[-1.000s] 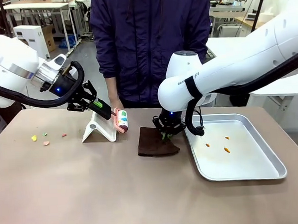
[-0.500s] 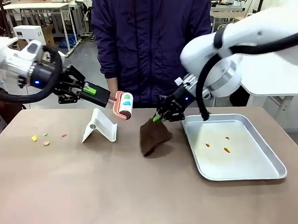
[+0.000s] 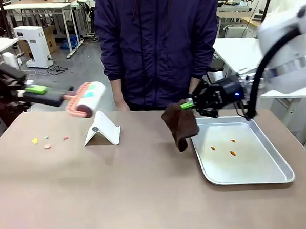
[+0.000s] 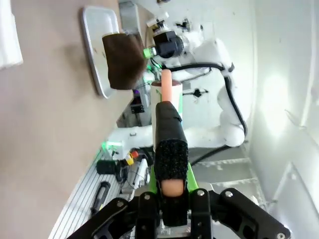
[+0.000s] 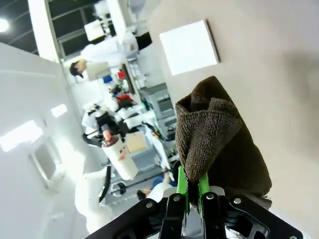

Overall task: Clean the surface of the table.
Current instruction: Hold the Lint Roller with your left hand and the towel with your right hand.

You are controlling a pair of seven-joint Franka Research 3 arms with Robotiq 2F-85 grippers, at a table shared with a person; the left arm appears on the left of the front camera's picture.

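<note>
The brown table (image 3: 121, 193) carries a few small crumbs (image 3: 41, 143) at its left. High over the table's left edge, my left gripper (image 3: 36, 90) is shut on the dark handle of a lint roller (image 3: 86, 99), whose pink-and-white head points right. In the left wrist view the lint roller (image 4: 168, 124) runs up from between the left gripper (image 4: 172, 191) fingers. My right gripper (image 3: 188, 105) is shut on a dark brown cloth (image 3: 180, 124) that hangs in the air beside the tray. The cloth (image 5: 212, 144) bunches out of the right gripper (image 5: 192, 186) in the right wrist view.
A shallow silver tray (image 3: 264, 175) with three orange crumbs (image 3: 232, 153) lies at the right. A white folded stand (image 3: 103, 130) sits left of centre. A person in a dark jacket (image 3: 157, 42) stands at the far edge.
My left arm has swung left and up, carrying the lint roller off the white stand. My right arm lifted the cloth off the table and drew back to the right.
</note>
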